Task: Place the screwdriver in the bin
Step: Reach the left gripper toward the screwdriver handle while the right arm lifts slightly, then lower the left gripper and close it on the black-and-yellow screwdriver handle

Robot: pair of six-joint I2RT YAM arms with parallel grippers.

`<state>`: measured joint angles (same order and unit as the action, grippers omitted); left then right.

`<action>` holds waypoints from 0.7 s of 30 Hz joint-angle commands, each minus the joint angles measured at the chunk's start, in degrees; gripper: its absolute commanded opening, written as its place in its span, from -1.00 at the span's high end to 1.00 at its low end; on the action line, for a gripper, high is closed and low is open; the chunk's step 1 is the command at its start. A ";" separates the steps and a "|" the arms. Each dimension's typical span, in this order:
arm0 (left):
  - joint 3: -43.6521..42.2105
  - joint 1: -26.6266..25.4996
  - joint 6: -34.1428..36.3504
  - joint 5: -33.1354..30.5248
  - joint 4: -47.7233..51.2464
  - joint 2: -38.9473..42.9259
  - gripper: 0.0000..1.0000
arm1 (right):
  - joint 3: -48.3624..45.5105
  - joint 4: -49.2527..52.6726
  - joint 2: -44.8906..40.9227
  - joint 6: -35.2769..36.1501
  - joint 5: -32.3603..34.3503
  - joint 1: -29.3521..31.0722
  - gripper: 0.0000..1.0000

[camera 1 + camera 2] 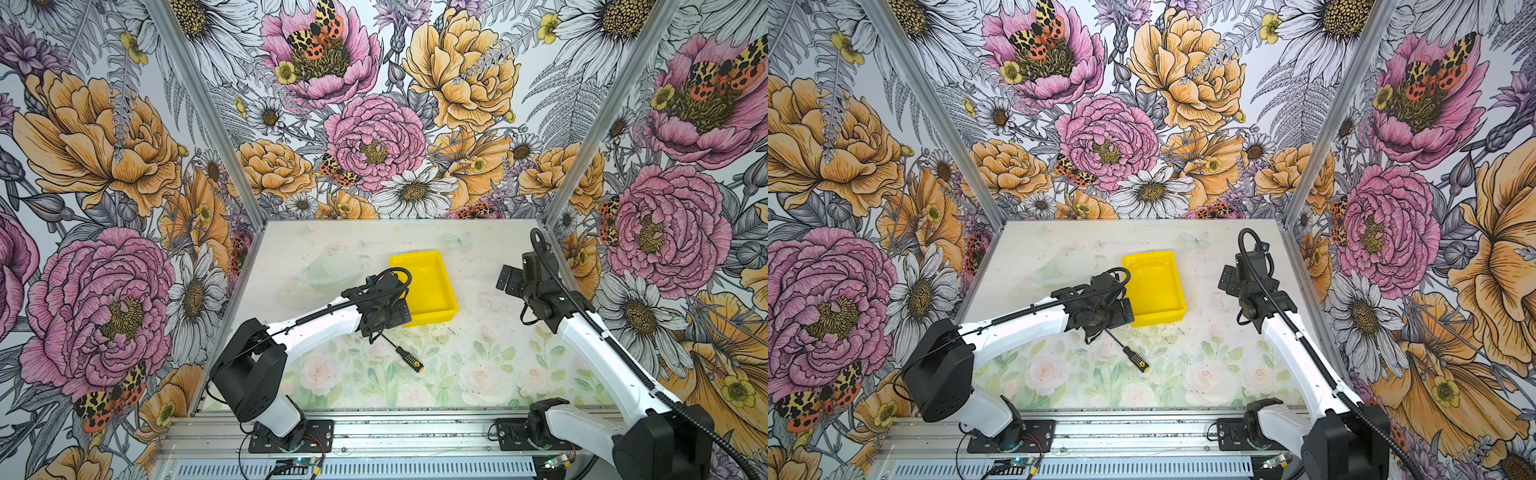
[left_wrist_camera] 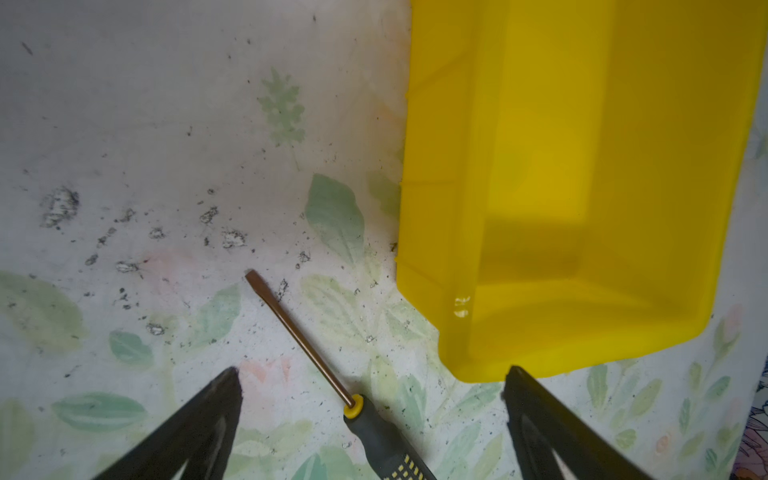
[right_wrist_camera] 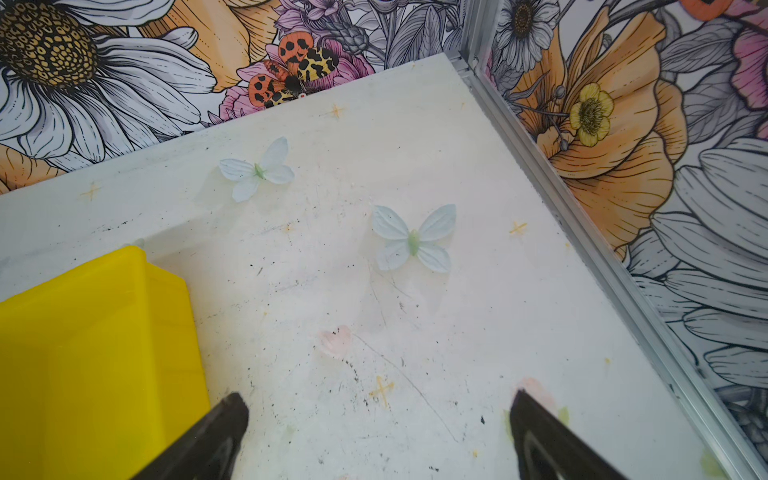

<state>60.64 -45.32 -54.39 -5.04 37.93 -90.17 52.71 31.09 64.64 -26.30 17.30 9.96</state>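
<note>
The screwdriver (image 1: 405, 353) is lying flat on the flower-printed surface (image 1: 478, 357), just outside the near end of the yellow bin (image 1: 434, 286) and not touching it. The bin is sitting empty, so the task is only beginning: grasp, lift and drop are all left to do. The left pincer (image 2: 372, 374) is hovering released over the tool, its two fingers spreading wide to either side of the spot where shaft meets handle. The right pincer (image 3: 378, 397) is hanging released too, well apart beside the bin's far corner and holding nothing. The left wrist view is showing the flat blade tip and yellow collar, while both top views are hiding that tip and the fingers under the arm. They are revealing instead the dotted handle and its yellow end cap. The right wrist view is catching only a bin corner and printed butterflies (image 3: 411, 239), not the screwdriver.
</note>
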 commanded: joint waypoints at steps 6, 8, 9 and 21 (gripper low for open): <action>-1.02 -4.68 -2.87 2.85 0.80 -1.06 -0.97 | 2.97 0.46 1.36 1.74 1.68 0.33 -0.99; -1.01 -5.69 -3.16 3.18 0.80 -1.99 -0.97 | 3.11 0.46 1.58 1.82 1.76 0.34 -0.99; -0.97 -6.02 -3.24 3.27 0.83 -2.38 -0.97 | 3.11 0.46 1.71 1.83 1.77 0.33 -0.99; 1.03 -9.14 -3.04 2.63 1.59 -8.33 -0.85 | 2.01 0.46 0.71 2.72 2.07 0.05 -0.99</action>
<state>60.49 -53.49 -57.08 -2.48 38.44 -96.73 54.19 31.27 66.08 -24.38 17.93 9.96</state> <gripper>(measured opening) 0.927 0.995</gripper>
